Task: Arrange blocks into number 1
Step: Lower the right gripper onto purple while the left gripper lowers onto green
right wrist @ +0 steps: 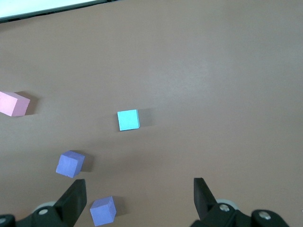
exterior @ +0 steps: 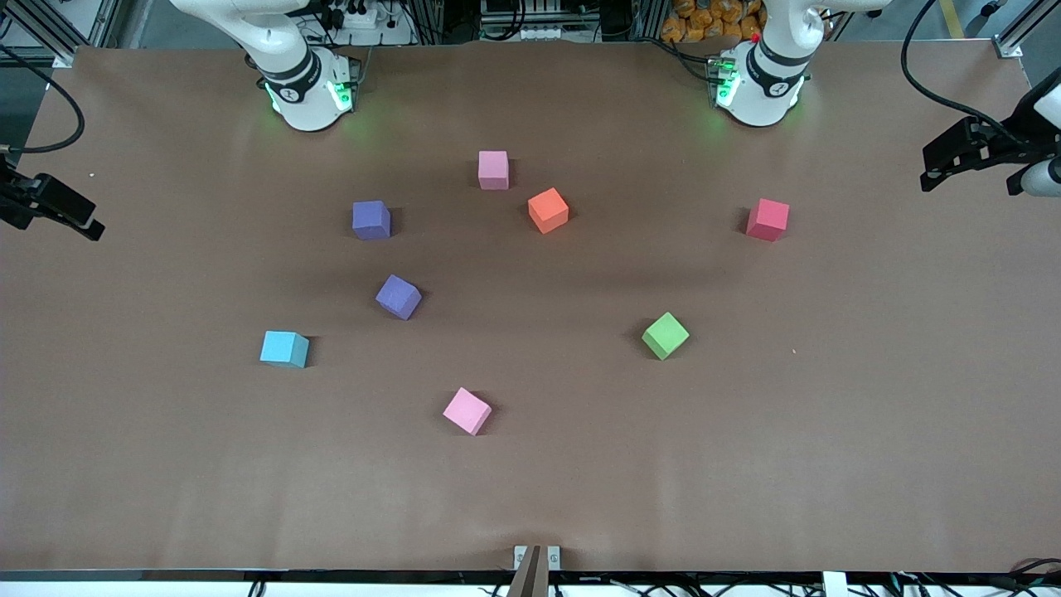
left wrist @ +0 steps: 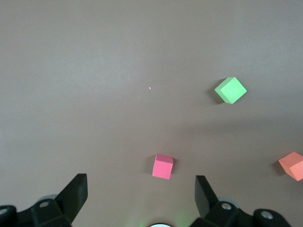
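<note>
Loose on the brown table lie an orange cube (exterior: 548, 210), a pink cube (exterior: 493, 169) close to it nearer the robots' bases, two purple cubes (exterior: 370, 220) (exterior: 398, 296), a green cube (exterior: 665, 335) and a second pink cube (exterior: 467, 410) nearest the front camera. None touch. My left gripper (exterior: 968, 176) hangs open, high over its own end of the table; its wrist view shows its empty gripper (left wrist: 140, 194), the green cube (left wrist: 231, 90) and the orange cube (left wrist: 292, 165). My right gripper (exterior: 58, 214) hangs open over its own end, empty (right wrist: 139, 196), off to the side of both purple cubes (right wrist: 70, 163) (right wrist: 102, 210).
A cyan cube (exterior: 283, 348) sits toward the right arm's end, also in the right wrist view (right wrist: 128, 119). A red cube (exterior: 767, 219) sits toward the left arm's end, below the left gripper's camera (left wrist: 163, 166). The table's front edge (right wrist: 47, 10) shows in the right wrist view.
</note>
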